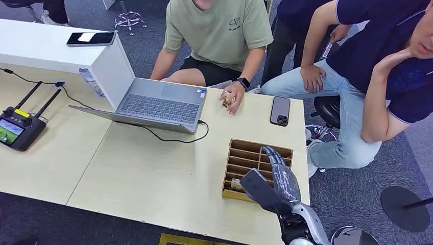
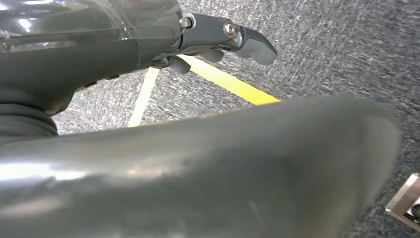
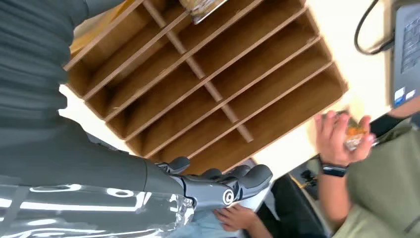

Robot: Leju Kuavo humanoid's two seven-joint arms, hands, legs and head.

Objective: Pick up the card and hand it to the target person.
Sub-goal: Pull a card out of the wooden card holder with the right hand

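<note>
Head view: pale wooden table (image 1: 153, 173) on grey carpet (image 1: 403, 168); right robot hand (image 1: 278, 178), fingers spread and empty, above the divided tray (image 1: 232, 153).

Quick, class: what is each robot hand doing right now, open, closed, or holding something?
Left hand: open, holding nothing; it hangs over the floor.
Right hand: open, holding nothing, above the wooden tray.
</note>
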